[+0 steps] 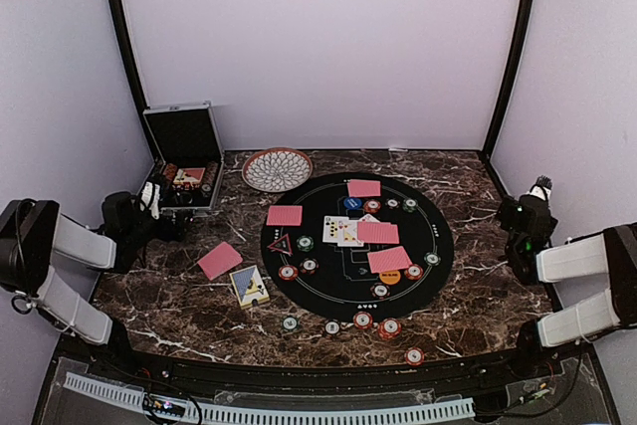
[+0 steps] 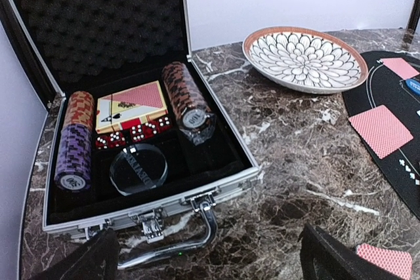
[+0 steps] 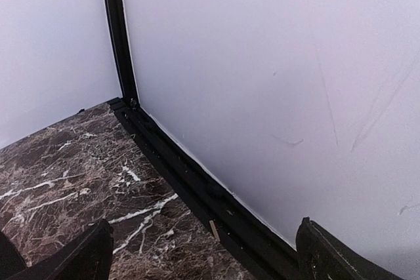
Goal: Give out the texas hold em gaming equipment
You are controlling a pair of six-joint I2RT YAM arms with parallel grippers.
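"100" is read on the end chip of the brown chip stack [image 2: 195, 118] in the case [image 2: 151, 214]. A spade sign is printed on the card box [image 2: 131, 106]. Other lettering is illegible.

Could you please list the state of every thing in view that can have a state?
case: open, lid raised, not empty.
patterned bowl: upright, empty.
left gripper: open, holding nothing.
right gripper: open, holding nothing.
red-backed cards: face down.
centre cards: face up.
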